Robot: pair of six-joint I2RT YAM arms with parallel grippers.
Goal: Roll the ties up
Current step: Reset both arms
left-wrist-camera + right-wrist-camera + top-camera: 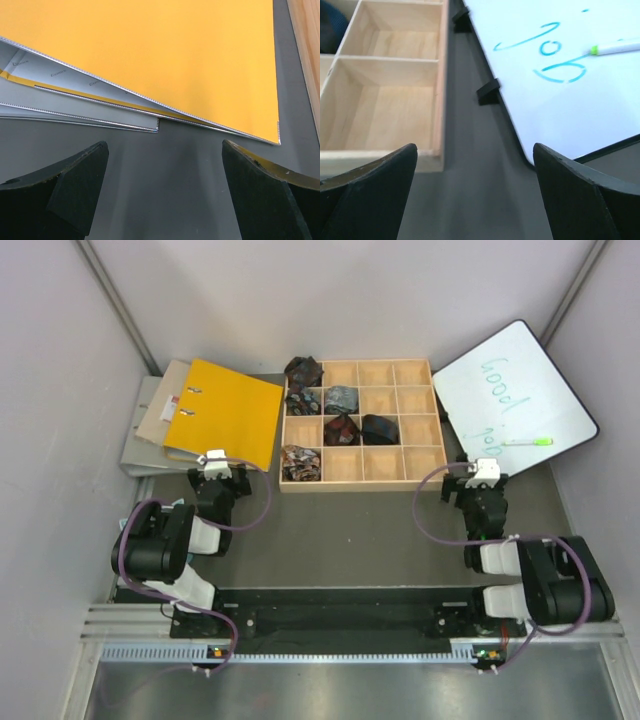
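Note:
Several rolled ties sit in the left compartments of a wooden grid box (410, 465): a dark one (303, 370), a navy floral one (302, 400), a grey-blue one (341, 398), a maroon one (341, 428), a black one (380, 428) and a brown-patterned one (300, 462). My left gripper (214, 465) is open and empty, low over the table in front of a yellow folder (165, 55); its jaws stand wide apart (165, 150). My right gripper (481, 478) is open and empty (475, 150), between the box's right front corner (427, 160) and a whiteboard (570, 100).
The yellow folder (225, 410) lies on grey binders (145, 435) at the back left. The whiteboard (515, 390) leans at the back right with a green marker (527, 441) on it. Grey walls close in both sides. Purple cables (130, 540) loop round both arms.

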